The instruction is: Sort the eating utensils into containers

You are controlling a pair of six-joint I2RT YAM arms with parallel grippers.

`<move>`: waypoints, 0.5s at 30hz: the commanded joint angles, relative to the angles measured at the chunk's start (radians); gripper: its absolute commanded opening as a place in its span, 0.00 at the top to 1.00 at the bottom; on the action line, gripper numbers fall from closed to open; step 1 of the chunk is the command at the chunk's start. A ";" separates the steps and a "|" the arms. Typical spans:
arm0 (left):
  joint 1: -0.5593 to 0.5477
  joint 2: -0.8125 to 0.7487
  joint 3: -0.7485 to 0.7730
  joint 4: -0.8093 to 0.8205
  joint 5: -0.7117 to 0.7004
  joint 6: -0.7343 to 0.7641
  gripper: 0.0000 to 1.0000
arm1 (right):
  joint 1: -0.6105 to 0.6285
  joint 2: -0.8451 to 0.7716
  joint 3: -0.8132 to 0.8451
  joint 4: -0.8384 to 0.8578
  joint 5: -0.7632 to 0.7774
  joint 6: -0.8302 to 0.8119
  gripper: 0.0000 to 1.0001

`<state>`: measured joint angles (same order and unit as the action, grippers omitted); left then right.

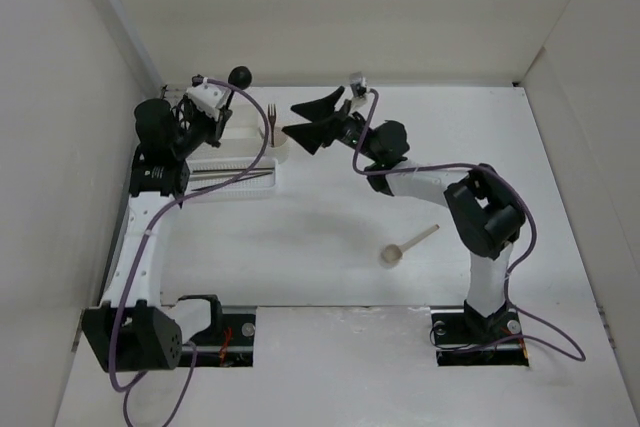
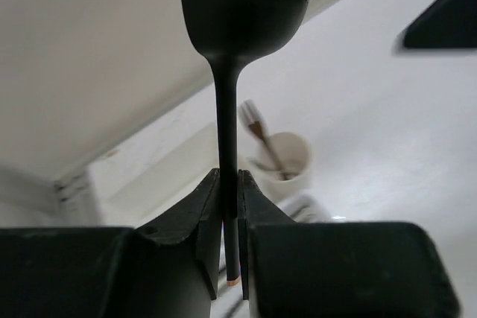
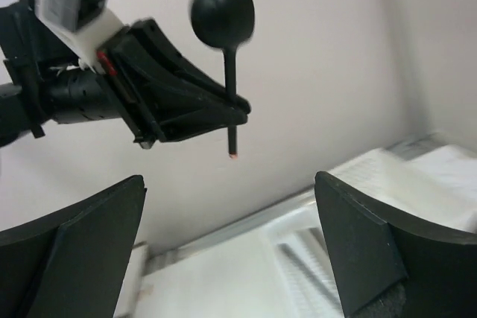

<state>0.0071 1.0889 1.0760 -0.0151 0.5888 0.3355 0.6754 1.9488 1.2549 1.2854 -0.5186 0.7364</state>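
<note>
My left gripper (image 1: 218, 110) is raised at the back left, shut on the thin handle of the black spoon (image 1: 240, 75), which stands upright, bowl up. The left wrist view shows the handle (image 2: 226, 147) pinched between the jaws (image 2: 228, 188), its tip below them. My right gripper (image 1: 297, 119) is open and empty, facing the left gripper across the round cup (image 1: 279, 150), which holds the brown fork (image 1: 271, 117). The right wrist view shows the spoon (image 3: 223, 7) in the other gripper. The slotted tray (image 1: 236, 175) holds chopsticks. The beige spoon (image 1: 404, 245) lies on the table.
A white box (image 1: 240, 133) stands behind the tray by the back wall. The cup and fork also show in the left wrist view (image 2: 289, 156). The enclosure walls are close on the left and at the back.
</note>
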 commanded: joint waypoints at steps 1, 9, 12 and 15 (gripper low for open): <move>0.057 0.092 0.033 0.119 -0.133 0.337 1.00 | -0.059 -0.129 -0.026 0.047 -0.012 -0.188 0.00; 0.162 0.437 0.226 0.093 0.057 0.856 1.00 | -0.169 -0.266 -0.106 -0.216 -0.052 -0.482 0.00; 0.162 0.529 0.248 0.115 0.000 0.968 1.00 | -0.200 -0.266 -0.127 -0.228 -0.066 -0.482 0.00; 0.162 0.585 0.248 0.106 -0.010 1.056 1.00 | -0.224 -0.266 -0.147 -0.238 -0.075 -0.482 0.00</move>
<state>0.1658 1.6745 1.2778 0.0685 0.5652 1.2091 0.4679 1.6775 1.1351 1.0851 -0.5625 0.2966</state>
